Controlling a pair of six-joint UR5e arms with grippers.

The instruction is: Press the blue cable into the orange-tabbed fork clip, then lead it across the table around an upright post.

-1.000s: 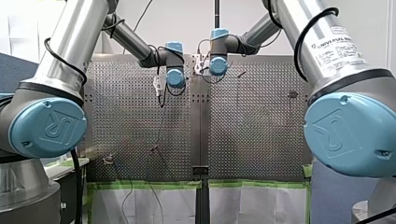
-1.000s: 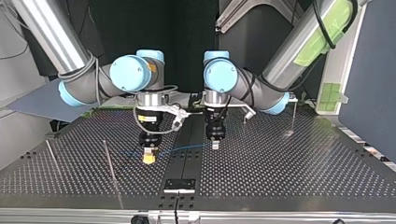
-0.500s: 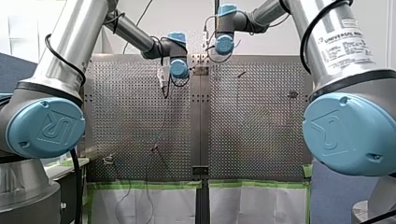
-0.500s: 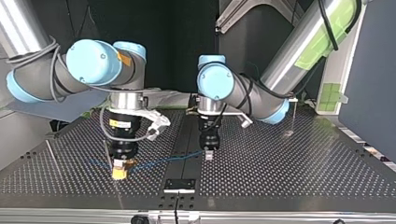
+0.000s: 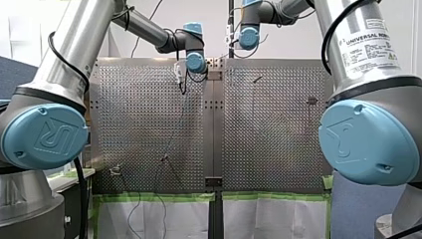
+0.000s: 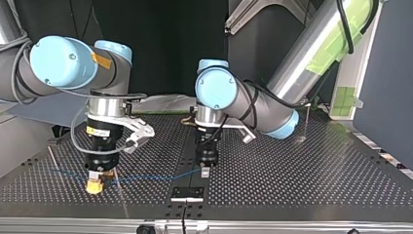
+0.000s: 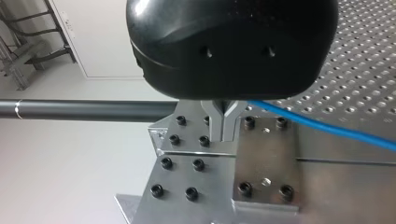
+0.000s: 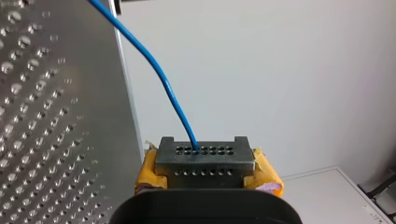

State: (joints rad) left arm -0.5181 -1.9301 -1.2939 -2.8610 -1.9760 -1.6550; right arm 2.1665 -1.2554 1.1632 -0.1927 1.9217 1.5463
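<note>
Change: Compared with a second ago, both arms have pulled toward the near edge of the perforated table (image 6: 292, 175) in the top view. My right arm has also swung well out to that view's left.
Right gripper (image 6: 95, 186): It is clamped on the blue cable (image 6: 156, 176). In its wrist view, the strand comes out from the dark holed block between the yellow pads (image 8: 149, 175).
Left gripper (image 6: 205, 171): Its metal fingers (image 7: 223, 122) are pinched together with the cable leaving at their tip. It hangs just above the bolted plate (image 7: 266, 168) at the table's centre seam.
Cable: The span between the two grippers is longer than it was and hangs low over the table. A tail trails further to the top view's left.
Upright post (image 6: 122, 195): The right gripper, which started on the other side of this thin rod, now sits just beside it at the top view's left. The cable crosses it, but I cannot tell on which side.
Fork clip: I cannot pick it out in any view, so I cannot confirm that the cable is seated.
Meaning: I judge we are in the routing stage, and the wrap around the post does not look finished.
</note>
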